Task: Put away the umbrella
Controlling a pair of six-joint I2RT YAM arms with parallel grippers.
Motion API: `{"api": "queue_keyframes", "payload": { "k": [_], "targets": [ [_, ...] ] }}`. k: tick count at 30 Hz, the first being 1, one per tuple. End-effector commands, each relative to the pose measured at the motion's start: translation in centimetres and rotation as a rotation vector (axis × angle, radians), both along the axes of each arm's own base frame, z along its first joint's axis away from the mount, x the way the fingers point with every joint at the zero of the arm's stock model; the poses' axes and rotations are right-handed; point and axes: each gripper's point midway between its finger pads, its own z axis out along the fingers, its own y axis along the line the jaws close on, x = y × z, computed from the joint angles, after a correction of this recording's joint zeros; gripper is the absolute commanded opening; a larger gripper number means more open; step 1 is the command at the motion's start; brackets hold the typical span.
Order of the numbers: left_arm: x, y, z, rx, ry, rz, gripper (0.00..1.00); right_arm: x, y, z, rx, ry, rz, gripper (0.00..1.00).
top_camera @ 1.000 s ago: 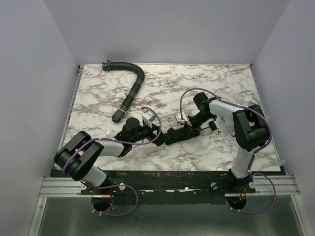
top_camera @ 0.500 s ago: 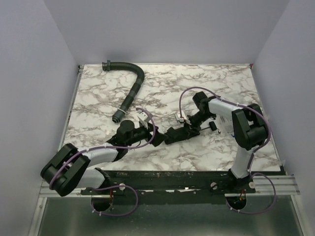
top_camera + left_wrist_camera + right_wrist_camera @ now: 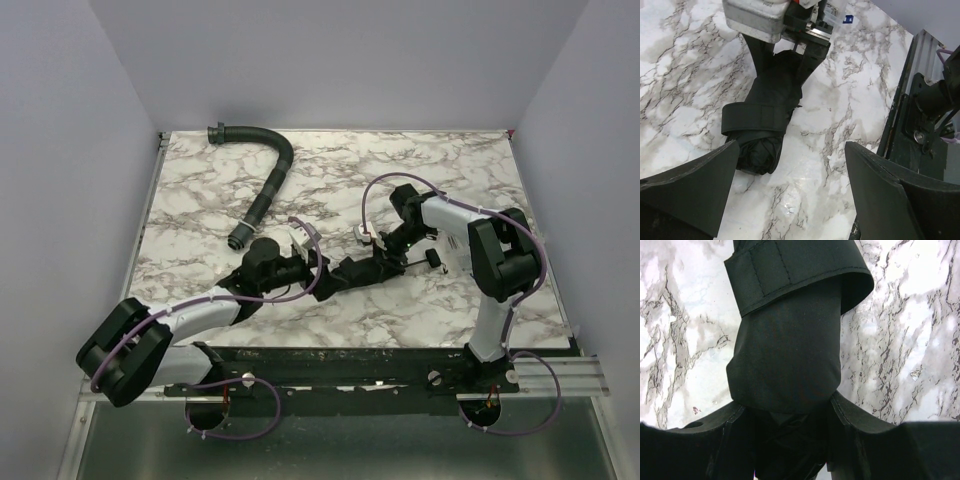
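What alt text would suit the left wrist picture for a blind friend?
A folded black umbrella, strapped shut, lies on a marble table, far end clamped by the right gripper; the left gripper hangs open near it.

Black ribbed hose (image 3: 271, 185) lying curved on marble table (image 3: 450, 170), far-left area.

No legible text, brand, number or sign in any view. Small blue tag (image 3: 847, 19) on the clear plastic item beyond the right gripper (image 3: 784, 56), 1 o'clock in the left wrist view: print too small to read. White patch (image 3: 365, 237) on the right gripper's body, overhead view: blurred.
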Motion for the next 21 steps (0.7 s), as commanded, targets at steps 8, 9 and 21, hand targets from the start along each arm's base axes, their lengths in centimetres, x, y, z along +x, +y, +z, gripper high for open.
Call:
{"api": "queue_keyframes", "payload": {
  "k": [8, 9, 21],
  "targets": [
    [-1.1, -2.8, 0.4, -0.009, 0.098, -0.124, 0.87, -3.8, -3.5, -4.9, -0.23, 0.159, 0.004, 0.2],
    [-0.8, -3.1, 0.2, 0.028, 0.076, -0.116, 0.86, -3.8, -3.5, -4.9, -0.23, 0.159, 0.004, 0.2],
    [2.9, -3.0, -3.3, 0.619, -0.271, 0.146, 0.68, -3.7, -3.4, -5.1, -0.242, 0.167, 0.001, 0.2]
  ]
}}
